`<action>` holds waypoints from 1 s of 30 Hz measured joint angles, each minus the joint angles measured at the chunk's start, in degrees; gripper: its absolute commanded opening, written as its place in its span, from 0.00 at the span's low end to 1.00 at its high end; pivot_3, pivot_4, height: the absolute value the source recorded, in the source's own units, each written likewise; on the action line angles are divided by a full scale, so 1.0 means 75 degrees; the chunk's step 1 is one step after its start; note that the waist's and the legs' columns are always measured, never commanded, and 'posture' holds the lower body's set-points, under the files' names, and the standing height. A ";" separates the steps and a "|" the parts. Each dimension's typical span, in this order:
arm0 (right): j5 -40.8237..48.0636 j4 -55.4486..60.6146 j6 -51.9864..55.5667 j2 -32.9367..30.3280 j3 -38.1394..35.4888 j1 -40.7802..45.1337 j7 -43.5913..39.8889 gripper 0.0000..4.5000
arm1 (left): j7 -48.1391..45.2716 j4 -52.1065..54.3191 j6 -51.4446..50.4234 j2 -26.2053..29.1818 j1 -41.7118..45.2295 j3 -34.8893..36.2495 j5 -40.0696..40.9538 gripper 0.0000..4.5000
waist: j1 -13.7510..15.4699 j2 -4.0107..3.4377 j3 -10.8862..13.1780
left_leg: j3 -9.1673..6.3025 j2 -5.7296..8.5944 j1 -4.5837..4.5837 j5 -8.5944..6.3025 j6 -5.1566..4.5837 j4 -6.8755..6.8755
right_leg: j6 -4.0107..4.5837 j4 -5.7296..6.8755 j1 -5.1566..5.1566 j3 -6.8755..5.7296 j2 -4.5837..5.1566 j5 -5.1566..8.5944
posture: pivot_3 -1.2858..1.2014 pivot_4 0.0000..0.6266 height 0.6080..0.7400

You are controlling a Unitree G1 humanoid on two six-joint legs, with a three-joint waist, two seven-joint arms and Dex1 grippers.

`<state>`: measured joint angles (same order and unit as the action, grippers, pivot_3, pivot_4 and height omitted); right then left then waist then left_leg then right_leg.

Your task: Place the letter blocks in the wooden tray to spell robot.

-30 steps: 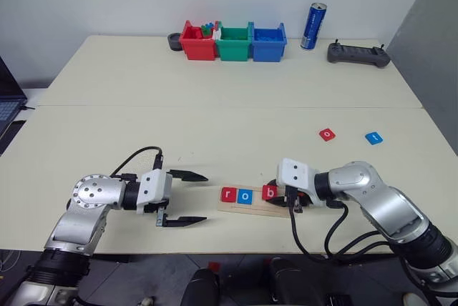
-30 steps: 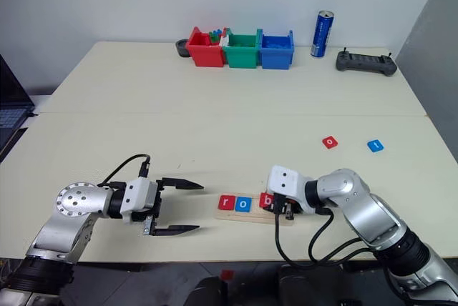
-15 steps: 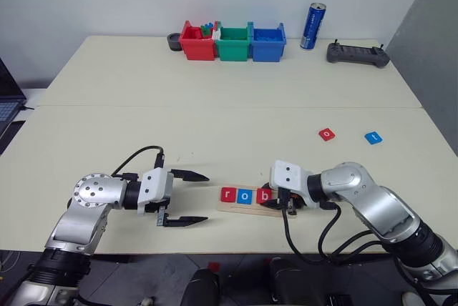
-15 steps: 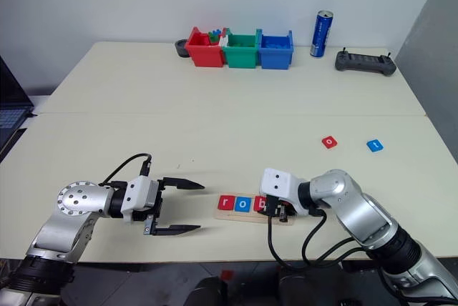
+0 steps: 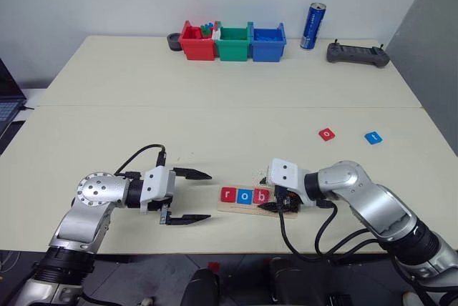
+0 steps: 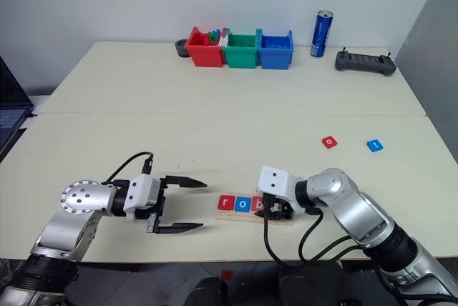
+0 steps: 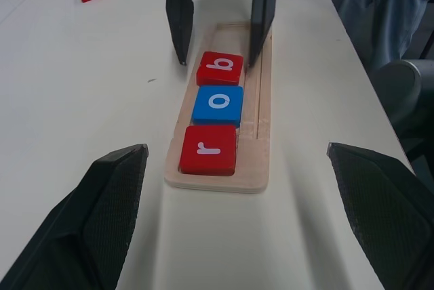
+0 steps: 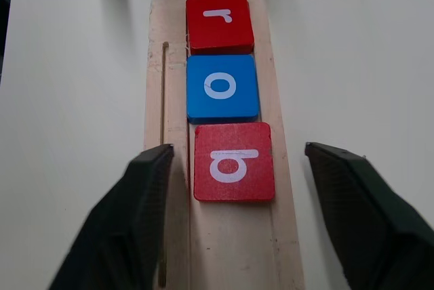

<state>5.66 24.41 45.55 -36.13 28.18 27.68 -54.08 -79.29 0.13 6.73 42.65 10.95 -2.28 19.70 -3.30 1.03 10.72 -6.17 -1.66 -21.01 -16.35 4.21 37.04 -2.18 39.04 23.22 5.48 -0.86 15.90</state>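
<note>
Wooden tray (image 5: 247, 208) lying left-right (r, o, b seated), right end effector (image 7: 218, 56) open astride b, left end effector (image 5: 192, 196) open.

The right gripper (image 7: 220, 29) is now spread open, its fingers (image 8: 129, 209) standing clear on either side of the red b block (image 8: 232, 162), where a second ago they were pinched on it. The b block now lies free in the tray (image 7: 261, 137), just to the right of the blue o (image 7: 218, 106). The right arm has edged slightly toward the left along the tray.
</note>
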 measured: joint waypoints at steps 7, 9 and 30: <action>0.0419 0.0760 0.0418 -0.0173 -0.0390 0.0038 -0.0022 0.99 | 0.0058 0.0050 -0.0064 -0.0021 -0.0001 -0.0002 -0.0001 1.00 | 0.0004 0.0000 0.0000 | -0.0002 0.0000 -0.0001 0.0000 0.0000 -0.0001 | -0.0001 -0.0002 0.0000 -0.0001 0.0001 0.0001 | 0.52 0.24 1.00; 0.0548 0.1046 0.0358 -0.0524 -0.0542 -0.0176 -0.0127 0.90 | 0.0141 0.0192 -0.0171 -0.0018 -0.0031 -0.0002 0.0001 1.00 | 0.0019 0.0000 0.0000 | -0.0003 0.0000 -0.0004 0.0000 0.0000 -0.0001 | -0.0002 -0.0006 0.0000 -0.0003 0.0002 0.0001 | 0.52 0.24 1.00; -0.0251 -0.0119 -0.0597 -0.0131 -0.0011 -0.0118 0.0502 0.01 | 0.0293 0.0222 -0.0281 -0.0045 0.0043 -0.0023 -0.0081 1.00 | -0.0008 0.0001 0.0000 | -0.0001 -0.0001 -0.0002 0.0000 0.0000 -0.0003 | 0.0000 -0.0003 0.0002 -0.0001 -0.0001 0.0000 | 0.52 0.24 1.00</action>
<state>3.78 23.52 41.06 -37.11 28.10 26.80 -50.31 -77.09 1.80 4.62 42.31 11.28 -2.46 19.09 -3.36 1.03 10.72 -6.18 -1.67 -21.03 -16.35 4.21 37.02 -2.18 39.01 23.23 5.48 -0.87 15.90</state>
